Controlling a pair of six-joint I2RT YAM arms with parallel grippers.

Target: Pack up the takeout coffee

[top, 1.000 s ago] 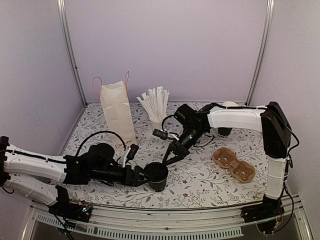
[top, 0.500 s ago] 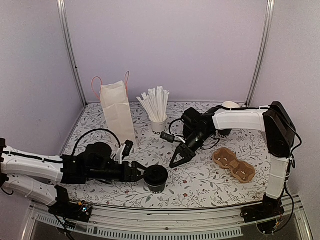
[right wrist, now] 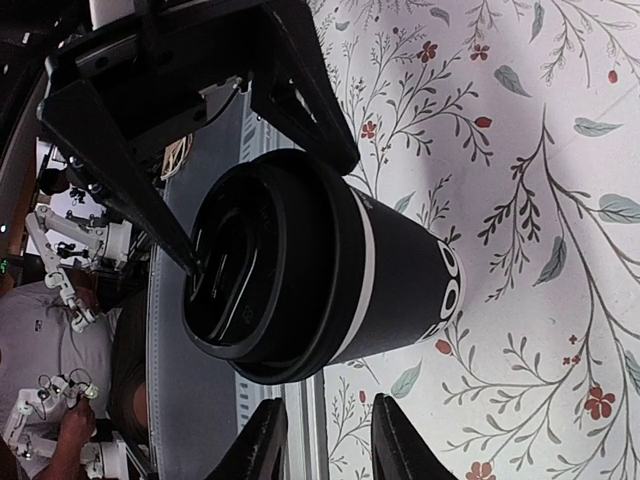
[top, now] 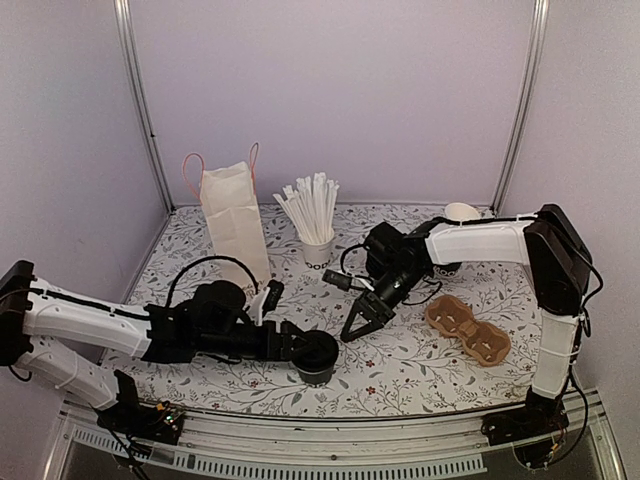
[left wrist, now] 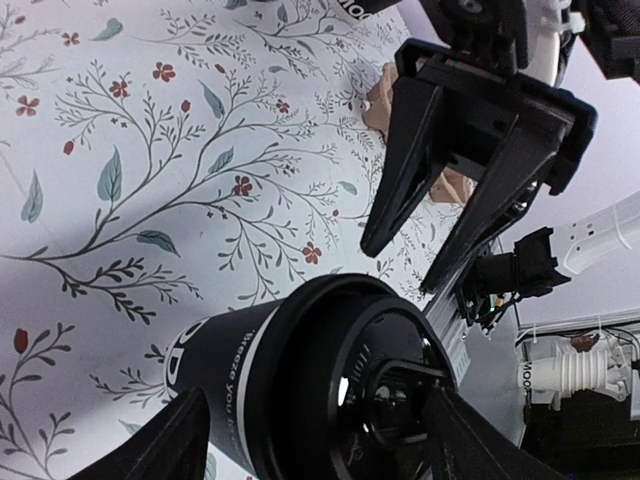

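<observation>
A: Top view: takeout coffee [top: 319, 357] is sitting on the tabletop [top: 430, 355] near the front edge. Left claw [top: 306, 345] is open around it, spread wide across the lid.
B: Right claw [top: 357, 327]?
A: Hanging just beside it, tips down, partly open, empty.
B: Left wrist?
A: Fingers [left wrist: 175, 440] are flanking it on both sides.
B: Right wrist?
A: Own fingers [right wrist: 262, 440] are holding nothing.
</observation>
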